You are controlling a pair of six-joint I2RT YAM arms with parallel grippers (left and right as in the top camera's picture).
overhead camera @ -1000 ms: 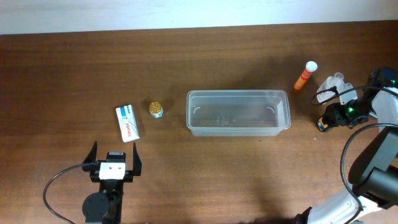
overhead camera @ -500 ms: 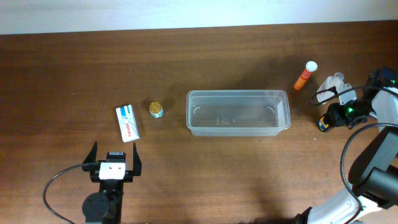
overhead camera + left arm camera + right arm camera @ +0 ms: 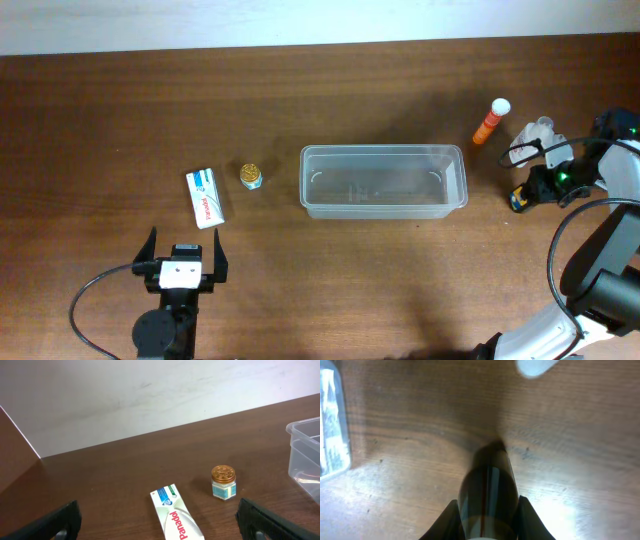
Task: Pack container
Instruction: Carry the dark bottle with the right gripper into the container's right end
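I see a brown wooden table (image 3: 300,100) with a pale wall (image 3: 125,395) behind it. A white toothpaste box (image 3: 204,198) lies flat, and a gold-lidded jar (image 3: 250,176) stands upright just to its right. At the far right an orange tube (image 3: 491,121) with a white cap lies near a clear bottle (image 3: 533,133). A small dark object is between the fingers in the right wrist view.

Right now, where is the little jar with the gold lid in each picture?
Overhead: the jar stands left of the middle, between the white box and the clear tub.
Left wrist: the jar is lower right of the middle, with the white box to its left and the clear tub at the right edge.
Right wrist: not in it.
Shared landmark: the clear tub, which also seems to show at the right wrist picture's left edge.
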